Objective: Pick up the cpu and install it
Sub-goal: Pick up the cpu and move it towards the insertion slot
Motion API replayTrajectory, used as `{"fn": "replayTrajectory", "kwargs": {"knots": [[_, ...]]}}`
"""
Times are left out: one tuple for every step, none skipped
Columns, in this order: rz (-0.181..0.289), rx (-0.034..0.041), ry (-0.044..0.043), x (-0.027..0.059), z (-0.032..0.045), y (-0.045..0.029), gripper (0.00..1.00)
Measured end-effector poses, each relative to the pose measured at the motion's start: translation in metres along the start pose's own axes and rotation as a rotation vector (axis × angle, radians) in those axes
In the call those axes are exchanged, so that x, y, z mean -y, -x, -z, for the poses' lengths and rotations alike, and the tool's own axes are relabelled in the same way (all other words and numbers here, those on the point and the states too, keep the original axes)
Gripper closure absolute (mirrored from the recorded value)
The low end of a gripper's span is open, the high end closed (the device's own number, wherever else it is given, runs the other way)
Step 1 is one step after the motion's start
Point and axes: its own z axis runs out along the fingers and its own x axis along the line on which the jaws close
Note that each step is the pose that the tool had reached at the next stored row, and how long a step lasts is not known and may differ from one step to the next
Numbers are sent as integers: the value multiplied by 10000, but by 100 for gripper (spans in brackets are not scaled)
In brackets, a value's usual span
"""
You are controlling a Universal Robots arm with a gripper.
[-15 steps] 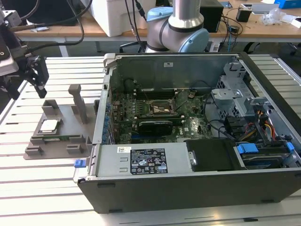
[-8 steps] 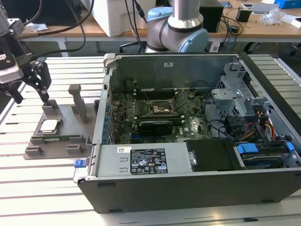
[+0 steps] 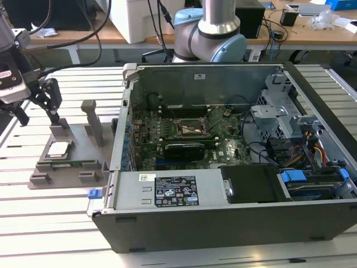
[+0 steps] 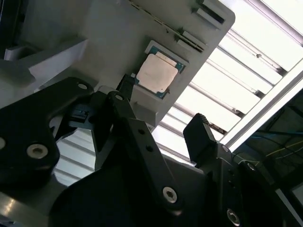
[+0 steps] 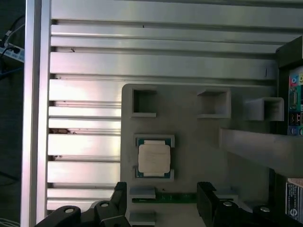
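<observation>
A: How far along is it?

B: At the very start. The cpu [image 3: 58,149] lies flat in its recess on the grey holder [image 3: 73,170], on the slatted tabletop [image 3: 33,223] at the exterior view's left. It has not been lifted yet.

A: And the end effector [image 3: 38,118]?

B: It hangs just above the holder, fingers spread wide and empty. In the first wrist view the two fingertips [image 5: 120,188] sit either side of the green strip [image 5: 165,199], just beside the chip [image 5: 154,159], and touch nothing.

A: So both the pick and the install are left to do?

B: Yes.

A: What does the exterior view add?

B: The open computer case [image 3: 223,215] and the socket [image 3: 192,128] on the board, well apart from the cpu. The socket frame may be open, but I can't be sure.

A: And the second wrist view?

B: The chip's [image 4: 156,73] metal top seen close, beyond the spread fingers.
</observation>
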Motion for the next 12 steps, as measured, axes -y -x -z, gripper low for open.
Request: {"fn": "replayTrajectory", "kwargs": {"knots": [[13,0,0,-7,-48,-18,31],[22,0,0,-10,-91,-33,31],[28,-1,1,-13,-124,-41,31],[31,-1,1,-15,-147,-44,31],[34,0,1,-17,-165,-46,31],[40,0,1,-23,-209,-51,31],[43,1,1,-25,-231,-55,31],[48,1,2,-28,-250,-57,31],[52,0,1,-29,-269,-58,31],[55,0,1,-30,-285,-60,31],[58,-1,1,-32,-315,-61,31],[58,-1,1,-32,-333,-62,31]]}}
